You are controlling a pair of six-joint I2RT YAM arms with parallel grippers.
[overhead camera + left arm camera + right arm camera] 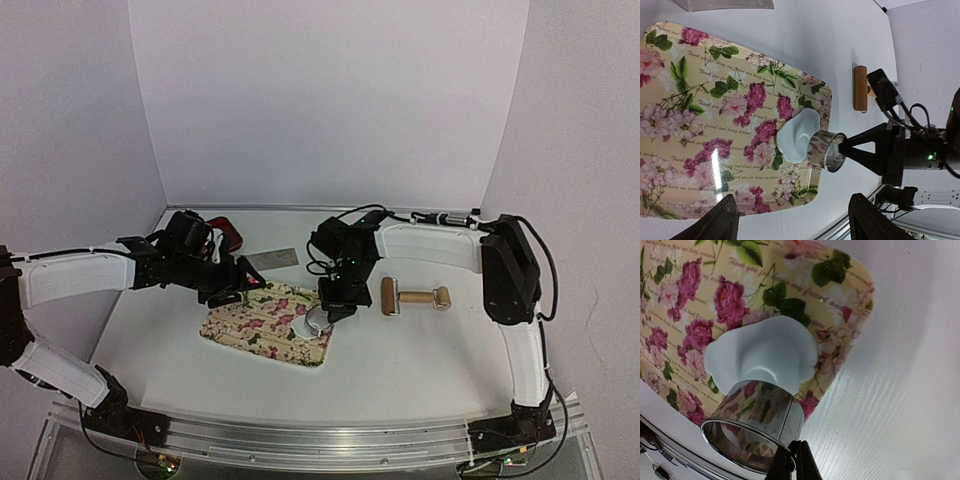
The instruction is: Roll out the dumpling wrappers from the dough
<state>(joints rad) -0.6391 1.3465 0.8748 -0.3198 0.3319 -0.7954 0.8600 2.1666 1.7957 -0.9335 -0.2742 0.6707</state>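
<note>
The dough (762, 352) lies on the right end of the flowered tray (685, 125), already pressed into a thin, irregular white sheet with wavy edges, so the flattening looks largely done. No round discs show anywhere on the tray or the counter (400, 370), and no hole shows in the sheet, so the cutting of wrappers seems not to have produced anything yet. The right jaws are clamped together on the wall of a metal ring (757, 415), which is tipped on its side, with its far rim meeting the near edge of the dough rather than sitting flat on it. Whether that rim is biting into the sheet or only resting against it cannot be told. The left jaws stand apart and grip nothing, their fingers (715, 222) hanging over the left part of the tray, well away from the dough. A wooden rolling pin (415, 297) lies alone on the counter to the right of the tray. A flat metal sheet (273, 260) and a red object (232, 232) sit on the far side. By this view, the ring has to be set level and pressed down, and every wrapper is left to cut.
</note>
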